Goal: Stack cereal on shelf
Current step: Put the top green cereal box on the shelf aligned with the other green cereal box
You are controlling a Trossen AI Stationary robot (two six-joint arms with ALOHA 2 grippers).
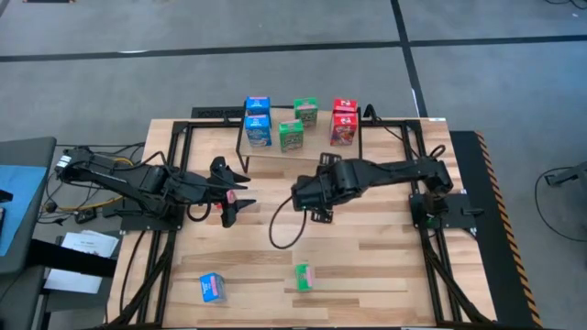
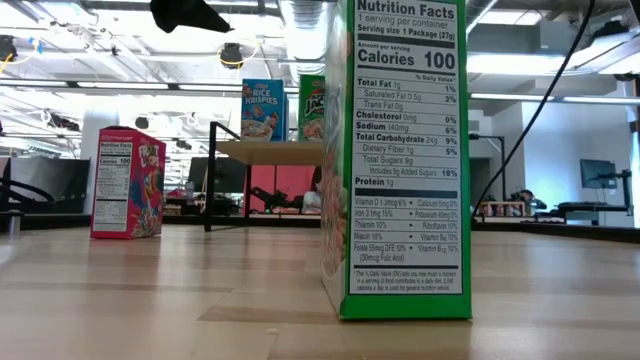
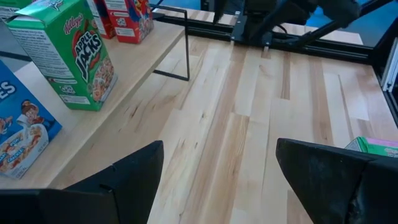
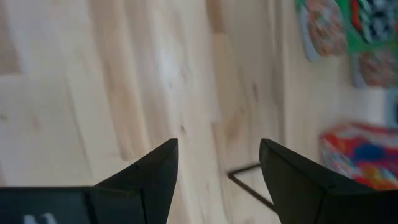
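The shelf (image 1: 303,151) stands at the table's far middle. On its plank top stand two blue (image 1: 258,131), two green (image 1: 291,136) and two red (image 1: 343,128) cereal boxes. A green box (image 1: 304,276) stands upright on the table near the front edge and fills the low view (image 2: 400,160). Another box (image 1: 212,288) stands at the near left and is blue. My left gripper (image 1: 240,195) hovers open left of centre, nothing between its fingers (image 3: 124,180). My right gripper (image 1: 312,203) hangs open over the table's middle, pointing down, with only bare wood between its fingers (image 4: 158,174).
Black frame rails (image 1: 183,137) run along the table's sides and back. A cable (image 1: 275,234) loops down from the right arm over the middle of the table. Bare wood lies between the shelf and the two near boxes.
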